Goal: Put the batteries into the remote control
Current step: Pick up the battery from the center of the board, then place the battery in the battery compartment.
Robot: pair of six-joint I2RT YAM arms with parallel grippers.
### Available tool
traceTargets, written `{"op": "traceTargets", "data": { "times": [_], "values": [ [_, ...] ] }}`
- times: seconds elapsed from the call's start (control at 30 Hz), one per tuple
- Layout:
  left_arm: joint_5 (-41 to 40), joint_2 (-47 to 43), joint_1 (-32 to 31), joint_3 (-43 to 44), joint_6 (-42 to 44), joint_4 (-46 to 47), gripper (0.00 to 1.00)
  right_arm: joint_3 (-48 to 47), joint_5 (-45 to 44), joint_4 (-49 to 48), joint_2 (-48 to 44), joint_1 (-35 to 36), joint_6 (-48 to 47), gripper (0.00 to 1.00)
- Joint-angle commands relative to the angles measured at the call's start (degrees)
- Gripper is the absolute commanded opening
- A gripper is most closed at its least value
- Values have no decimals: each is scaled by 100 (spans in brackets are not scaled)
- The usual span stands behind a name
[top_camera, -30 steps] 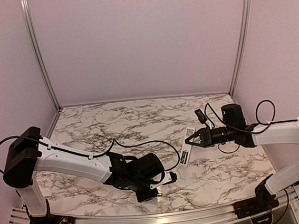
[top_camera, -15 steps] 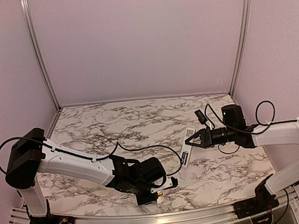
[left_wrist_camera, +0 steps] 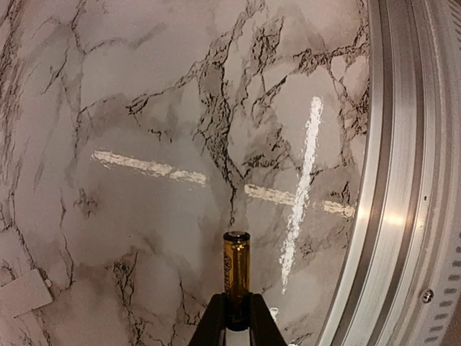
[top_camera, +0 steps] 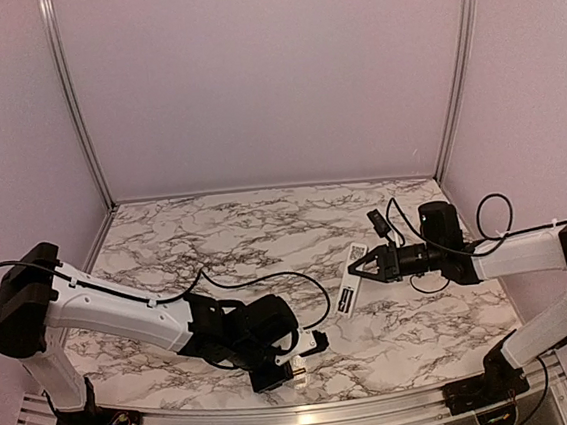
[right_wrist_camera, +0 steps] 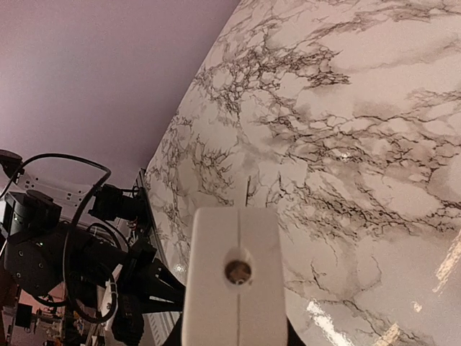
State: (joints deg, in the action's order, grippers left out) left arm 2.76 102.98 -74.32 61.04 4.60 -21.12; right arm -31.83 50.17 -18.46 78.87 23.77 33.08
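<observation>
Tabletop [top_camera: 215, 229] is a glossy white marble-pattern slab with dark veins, showing bright light-strip reflections, edged on the near side by an aluminium rail [left_wrist_camera: 403, 180], and one small flat white plastic piece [left_wrist_camera: 25, 292] lies directly on it, well short of that rail.

Marble-patterned table top [top_camera: 265, 224], white with dark veins, across the lower half of the overhead frame. Behind it, plain lilac wall [top_camera: 270, 73] between two metal posts [top_camera: 76, 102]. Along the bottom edge, ribbed aluminium rail [top_camera: 383, 416]. In the left wrist view, bright streaks of reflected light [left_wrist_camera: 302, 180] mid-frame on the glossy marble.
</observation>
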Motion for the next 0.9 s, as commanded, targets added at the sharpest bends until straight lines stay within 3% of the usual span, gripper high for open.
{"op": "traceTargets", "data": {
  "times": [0.0,0.17,0.4,0.6,0.87],
  "values": [
    [557,-786,251,-234,-760,666,0,131,268,-1021,153,51,496,0],
    [603,-1356,559,-288,-1715,1082,0,151,128,-1536,258,388,774,0],
    [608,-1501,717,-22,-2777,1307,0,83,-282,-2138,523,777,1305,0],
    [108,-1250,733,441,-3230,728,0,198,-574,-2847,821,919,1908,0],
    [92,-908,805,769,-3484,277,0,302,-825,-3199,985,1027,2256,0]
  ]
}}
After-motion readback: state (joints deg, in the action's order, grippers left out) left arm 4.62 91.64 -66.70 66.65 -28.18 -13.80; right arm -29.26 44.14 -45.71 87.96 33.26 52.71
